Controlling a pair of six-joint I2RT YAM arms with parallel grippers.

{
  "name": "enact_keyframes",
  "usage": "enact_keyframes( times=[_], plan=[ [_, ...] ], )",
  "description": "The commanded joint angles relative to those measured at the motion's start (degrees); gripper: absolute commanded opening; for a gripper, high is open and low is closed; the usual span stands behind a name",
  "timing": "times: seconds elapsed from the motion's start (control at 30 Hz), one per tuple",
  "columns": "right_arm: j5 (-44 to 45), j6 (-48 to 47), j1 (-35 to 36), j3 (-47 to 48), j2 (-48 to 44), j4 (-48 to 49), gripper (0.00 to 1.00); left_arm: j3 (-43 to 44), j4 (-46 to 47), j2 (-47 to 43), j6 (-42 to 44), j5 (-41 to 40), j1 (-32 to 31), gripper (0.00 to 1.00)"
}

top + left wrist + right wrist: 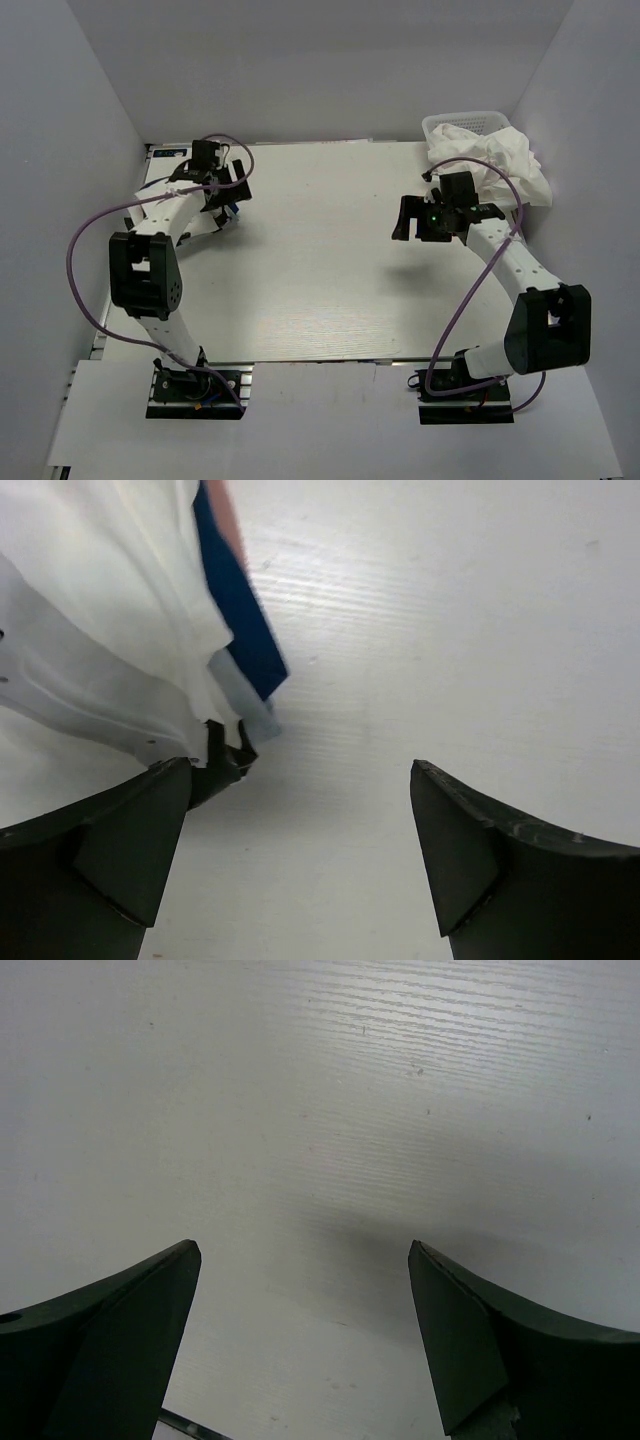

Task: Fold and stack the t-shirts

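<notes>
At the near edge, two black base plates carry the jointed arms, white shells with black blocky housings, each trailed by a looping purple cable (82,240). The table (320,290) is a pale, matt board with a fine, straight wood-like grain.

The left gripper (228,190) sits over the far left part of the table. In its wrist view the left gripper (300,768) is released, its two dark, wedge-shaped fingers (130,830) spread wide and holding nothing. Just beyond the left finger lies a smooth, deep blue strip with a pale grey layer at its corner. Soft white fabric (100,590) with gentle folds covers most of it; whether this is a shirt cannot be told here.

The right gripper (408,218) hangs over the right half of the table. From its own camera the right gripper (305,1248) is likewise spread wide and empty, with matt black tapered fingers (110,1330) over bare grain.

Farthest, in the right corner, a rumpled heap of white t-shirts (495,165) spills from a white plastic mesh basket (455,122) onto the table.
</notes>
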Motion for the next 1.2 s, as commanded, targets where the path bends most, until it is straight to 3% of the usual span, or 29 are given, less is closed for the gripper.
enact_keyframes(
  times=[0.0, 0.13, 0.27, 0.37, 0.47, 0.67, 0.9, 1.17],
  plan=[
    [-2.11, 0.68, 0.4, 0.64, -2.46, 1.97, 0.9, 3.55, 2.48, -6.1, 0.15, 6.35, -0.11, 1.0],
    [-1.94, 0.59, 0.4, 1.07, -3.51, 2.06, 0.9, 6.98, -0.76, -6.1, -0.37, 7.87, -0.11, 1.0],
    [-1.5, 0.77, 0.4, 1.52, -4.92, 2.58, 0.9, 3.57, -1.39, -13.27, -2.65, -2.3, 1.37, 1.0],
    [-2.29, 0.94, 0.4, 0.99, -4.92, 3.11, 0.9, -4.17, 3.0, -19.44, -4.24, -12.75, 3.4, 1.0],
    [-4.14, -0.11, 0.4, 1.51, -3.27, 2.33, 0.9, -5.85, 5.02, -20.43, -3.72, -9.65, 7.34, 1.0],
    [-5.1, -0.11, 0.4, 2.57, -1.85, 1.18, 0.9, -5.67, 10.55, -10.42, -2.92, -5.67, 12.1, 1.0],
    [-2.91, 0.24, 0.49, 2.57, -1.85, 0.04, 0.9, -11.74, 16.19, -9.18, -3.98, -6.81, 15.7, 1.0],
    [-2.56, 0.42, 0.32, 2.31, -3.08, 0.03, 0.9, -2.87, 7.59, -1.97, -2.22, -4.88, 16.24, 1.0]
  ],
)
